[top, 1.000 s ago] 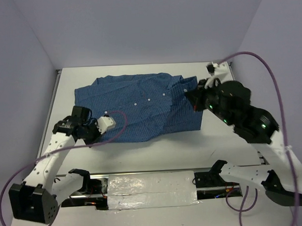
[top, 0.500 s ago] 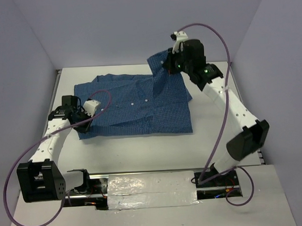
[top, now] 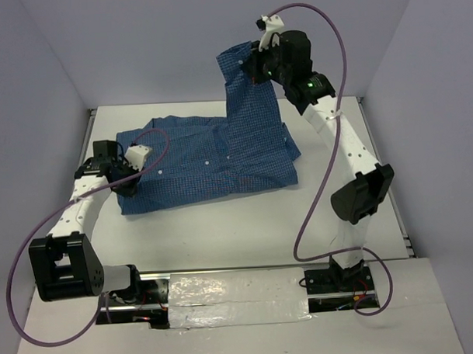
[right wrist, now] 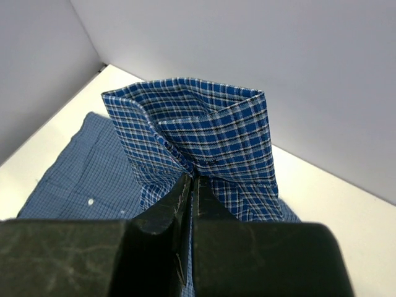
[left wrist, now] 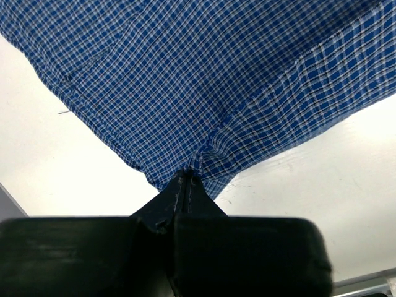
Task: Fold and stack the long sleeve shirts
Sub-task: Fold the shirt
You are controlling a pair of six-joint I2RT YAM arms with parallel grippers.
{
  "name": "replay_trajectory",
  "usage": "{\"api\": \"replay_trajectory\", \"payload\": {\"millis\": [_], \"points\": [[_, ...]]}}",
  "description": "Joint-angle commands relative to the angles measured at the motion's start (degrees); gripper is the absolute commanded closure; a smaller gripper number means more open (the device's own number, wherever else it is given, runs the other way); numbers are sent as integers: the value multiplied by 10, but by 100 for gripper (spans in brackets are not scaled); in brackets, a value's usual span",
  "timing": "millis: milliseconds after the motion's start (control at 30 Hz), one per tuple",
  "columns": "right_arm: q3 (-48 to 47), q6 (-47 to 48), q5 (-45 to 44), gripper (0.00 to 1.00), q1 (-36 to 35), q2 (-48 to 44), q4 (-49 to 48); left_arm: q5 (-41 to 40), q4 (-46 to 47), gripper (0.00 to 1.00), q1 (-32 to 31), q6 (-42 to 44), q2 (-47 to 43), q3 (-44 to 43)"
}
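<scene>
Shirt (top: 205,159) lies spread across the table (top: 223,239), one end raised above the table's far edge. Right gripper (top: 254,68) is clamped on that raised end, left gripper (top: 130,179) on the hem near the table's left edge. Risk: opposing pull slips either thin pinch, and the cloth drops crooked.
</scene>
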State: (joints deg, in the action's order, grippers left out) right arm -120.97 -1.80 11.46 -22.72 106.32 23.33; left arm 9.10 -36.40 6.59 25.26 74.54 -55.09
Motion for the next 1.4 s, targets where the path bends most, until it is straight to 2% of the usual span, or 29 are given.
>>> {"api": "replay_trajectory", "payload": {"millis": [0,100,333,667,933,1067,1200,1267,1300,1367], "points": [[-85,4,7,100,4,36,-16,-22,18,100,11,7,13,-13],[-108,-10,20,100,5,59,-28,-29,27,100,19,4,24,-8],[-67,-26,39,100,5,81,-63,-39,54,100,22,-8,39,8],[-112,-34,-4,100,14,110,-75,-63,94,100,23,-28,97,-16],[51,-56,25,100,11,55,-141,-86,128,96,23,-34,140,-23],[93,-62,28,100,10,49,-155,-88,142,85,23,-42,154,-27],[79,-74,22,100,10,78,-137,-128,146,66,23,-70,176,-41],[51,-89,7,84,10,100,-121,-129,129,57,24,-78,191,-61],[13,-99,1,68,10,132,-91,-123,121,37,28,-81,196,-77],[-49,-108,-12,43,10,172,-42,-118,96,35,35,-85,203,-93]]}}
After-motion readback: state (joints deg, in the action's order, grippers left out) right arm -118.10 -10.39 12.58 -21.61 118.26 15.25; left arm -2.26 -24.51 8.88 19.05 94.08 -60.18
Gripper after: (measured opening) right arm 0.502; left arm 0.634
